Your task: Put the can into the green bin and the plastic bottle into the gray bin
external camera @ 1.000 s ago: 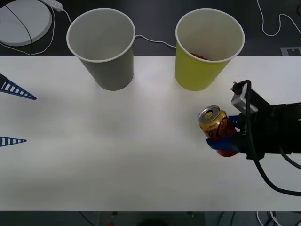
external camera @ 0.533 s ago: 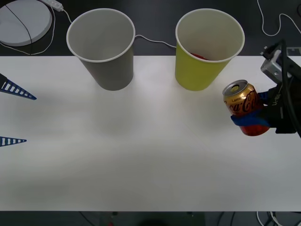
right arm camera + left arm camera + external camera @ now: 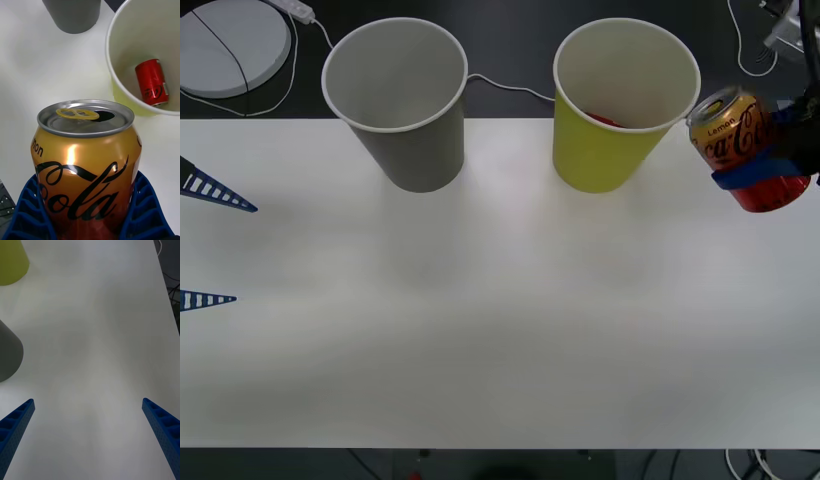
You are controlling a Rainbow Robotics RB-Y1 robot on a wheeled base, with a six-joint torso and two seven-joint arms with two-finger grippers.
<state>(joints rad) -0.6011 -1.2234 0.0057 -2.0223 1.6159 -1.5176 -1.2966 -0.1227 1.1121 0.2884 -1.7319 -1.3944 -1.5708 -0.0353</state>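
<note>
The right gripper, pinching the can aloft just right of the green bin, looks mid-carry and next needs to shift left over the rim and let go, while the left gripper waits spread at the table's left edge.

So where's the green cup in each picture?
Front view: the green bin stands at the table's far edge, right of the gray bin.
Right wrist view: beyond the held can, a red can inside.
Left wrist view: a corner.
Shared landmark: the gray bin.
</note>
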